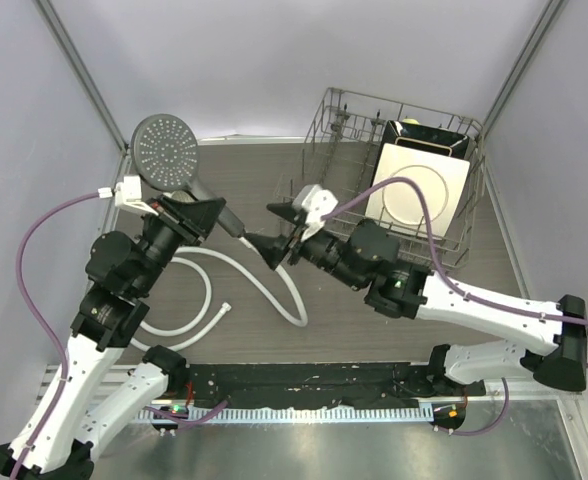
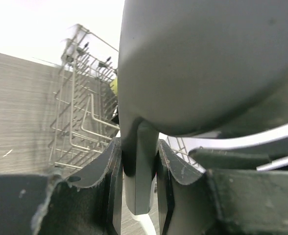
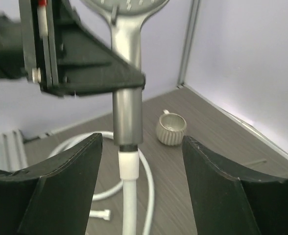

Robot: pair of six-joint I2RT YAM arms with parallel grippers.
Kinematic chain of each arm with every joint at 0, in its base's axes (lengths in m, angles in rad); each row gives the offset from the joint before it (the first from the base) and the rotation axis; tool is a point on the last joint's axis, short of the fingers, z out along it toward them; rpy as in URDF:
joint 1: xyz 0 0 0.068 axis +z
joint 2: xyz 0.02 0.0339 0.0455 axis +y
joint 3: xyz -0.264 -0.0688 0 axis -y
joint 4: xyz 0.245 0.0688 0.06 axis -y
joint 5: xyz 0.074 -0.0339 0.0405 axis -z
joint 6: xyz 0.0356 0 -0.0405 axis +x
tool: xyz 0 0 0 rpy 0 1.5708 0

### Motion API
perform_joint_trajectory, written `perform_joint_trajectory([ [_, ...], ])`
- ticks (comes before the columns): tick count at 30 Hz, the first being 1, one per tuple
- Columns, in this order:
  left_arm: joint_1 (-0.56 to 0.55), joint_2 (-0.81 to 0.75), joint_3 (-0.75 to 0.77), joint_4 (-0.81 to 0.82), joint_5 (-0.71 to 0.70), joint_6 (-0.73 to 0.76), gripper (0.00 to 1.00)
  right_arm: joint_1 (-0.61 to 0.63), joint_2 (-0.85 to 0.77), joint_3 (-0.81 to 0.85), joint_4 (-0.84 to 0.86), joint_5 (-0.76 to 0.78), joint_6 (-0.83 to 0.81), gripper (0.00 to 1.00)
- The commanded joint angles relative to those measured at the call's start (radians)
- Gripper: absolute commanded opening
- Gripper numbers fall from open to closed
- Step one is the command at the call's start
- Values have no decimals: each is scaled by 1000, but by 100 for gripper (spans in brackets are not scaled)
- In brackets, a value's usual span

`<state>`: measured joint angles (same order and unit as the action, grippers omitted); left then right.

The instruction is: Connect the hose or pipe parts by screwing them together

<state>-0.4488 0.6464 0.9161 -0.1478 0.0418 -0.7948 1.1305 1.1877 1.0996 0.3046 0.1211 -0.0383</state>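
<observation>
Top external view shows the left gripper (image 1: 202,214) clamped on the straight handle of the grey shower head (image 1: 167,150), holding it above the table (image 1: 254,160) with the perforated face turned up toward the camera; left wrist view confirms the grip, both fingers (image 2: 105,169) pressed tight against the handle; the right gripper (image 1: 272,232) sits just past the handle's lower end, jaws parted wide and gripping nothing; in the right wrist view its two fingers (image 3: 65,181) stand either side of the white shower hose (image 3: 130,200), apart from it; the hose's white end nut (image 3: 128,164) meets the bottom of the handle, though how far it is threaded on is hard to tell; the rest of the hose loops across the table, its other end (image 3: 103,214) lying loose; a small ribbed cup (image 3: 171,129) stands behind; a wire dish rack (image 1: 339,115) holding a square plate (image 1: 419,185) sits at the far right.
</observation>
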Motion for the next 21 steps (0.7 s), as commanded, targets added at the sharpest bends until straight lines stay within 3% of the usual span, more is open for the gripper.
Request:
perform_joint_trajectory([
  [1, 4, 7, 81, -78, -131, 46, 0, 132, 39, -7, 28, 278, -352, 72],
  [11, 2, -13, 102, -99, -192, 31, 0, 252, 199, 57, 73, 482, -511, 73],
  [21, 4, -40, 90, -108, -189, -20, 0, 272, 280, 63, 162, 569, -586, 63],
])
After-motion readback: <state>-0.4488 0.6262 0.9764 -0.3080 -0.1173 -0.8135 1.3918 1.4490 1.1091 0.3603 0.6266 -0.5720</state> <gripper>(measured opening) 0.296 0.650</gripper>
